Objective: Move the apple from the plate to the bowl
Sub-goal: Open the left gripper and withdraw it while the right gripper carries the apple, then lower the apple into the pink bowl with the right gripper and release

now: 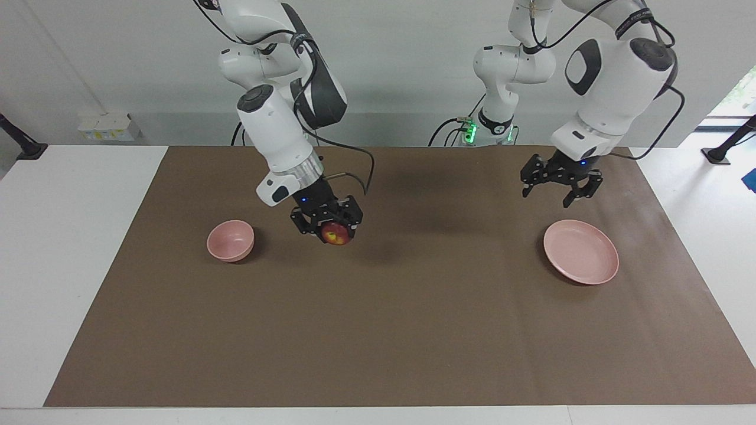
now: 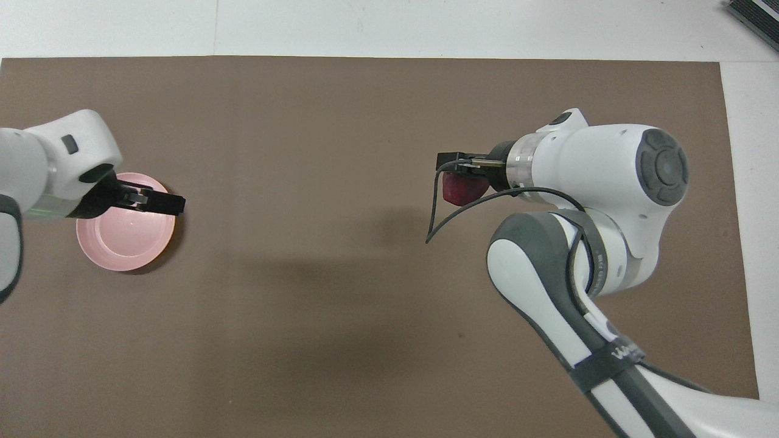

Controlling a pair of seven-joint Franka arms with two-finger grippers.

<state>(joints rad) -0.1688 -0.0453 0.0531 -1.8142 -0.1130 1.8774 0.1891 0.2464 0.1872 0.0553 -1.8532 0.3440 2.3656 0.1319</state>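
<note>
Right gripper (image 1: pixel 328 226) is clamped on the apple (image 1: pixel 336 234), holding it in the air over bare brown mat (image 1: pixel 378 330), beside the bowl (image 1: pixel 230 240) and toward the middle of the table from it, not yet over the rim. Apple is small, round, glossy dark red; a pale yellowish patch faces the camera in the facing view, fingers gripping its upper half. It's close to spherical, so no real long axis; stem direction can't be read. In the overhead view a large part of the dark red apple (image 2: pixel 461 190) shows beside the right gripper (image 2: pixel 457 176); the bowl is hidden by the arm there. Bowl is small, deep, round, smooth matte pale pink, upright and with nothing in it, toward the right arm's end of the table. Plate (image 1: pixel 581 251) is wider, flat and shallow, same pale pink, bare, toward the left arm's end; in the overhead view the plate (image 2: pixel 125 234) sits partly under the left arm. Left gripper (image 1: pixel 561 183) hangs in the air over the plate's edge nearer the middle of the table, fingers spread apart, holding nothing; it also shows in the overhead view (image 2: pixel 161 202). Mat is flat, matte brown, over a white table (image 1: pixel 71 265).
</note>
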